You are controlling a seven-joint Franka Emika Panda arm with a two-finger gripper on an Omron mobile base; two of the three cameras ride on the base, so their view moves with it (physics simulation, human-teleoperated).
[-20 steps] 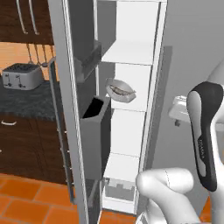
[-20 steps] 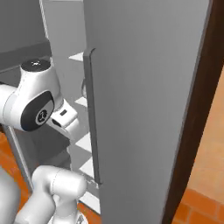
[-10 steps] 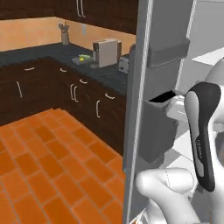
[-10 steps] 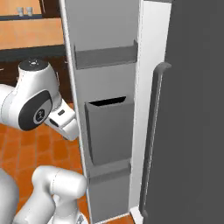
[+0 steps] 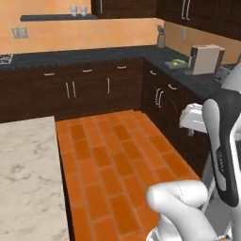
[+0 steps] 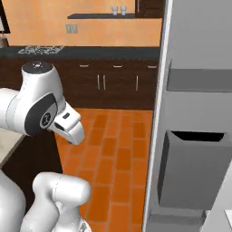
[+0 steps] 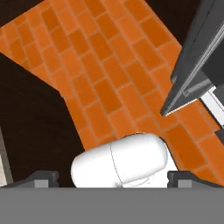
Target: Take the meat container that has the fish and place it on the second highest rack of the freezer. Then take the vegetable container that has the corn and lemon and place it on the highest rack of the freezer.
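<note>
The freezer's open door [image 6: 195, 90] stands at the right of the right base view, its grey inner bins facing me. In the hand view the freezer door's dark lower edge [image 7: 197, 57] crosses the upper right above the floor. My gripper [image 7: 113, 177] is open, its two dark fingertips [image 7: 43, 177] wide apart with nothing between them, pointing down at the orange brick floor. The meat container, the fish and the racks are out of view. On the far counter lies a small yellow-green thing [image 5: 176, 62], too small to name.
Dark wooden cabinets [image 5: 89, 89] under a black counter line the back and right walls. A beige appliance [image 5: 206, 59] stands on the right counter. A marble island top [image 5: 26, 174] fills the lower left. Orange brick floor [image 5: 113, 160] lies between them.
The whole picture has swung left, so the base has turned away from the freezer's shelves toward the kitchen. The gripper has stayed open and empty.
</note>
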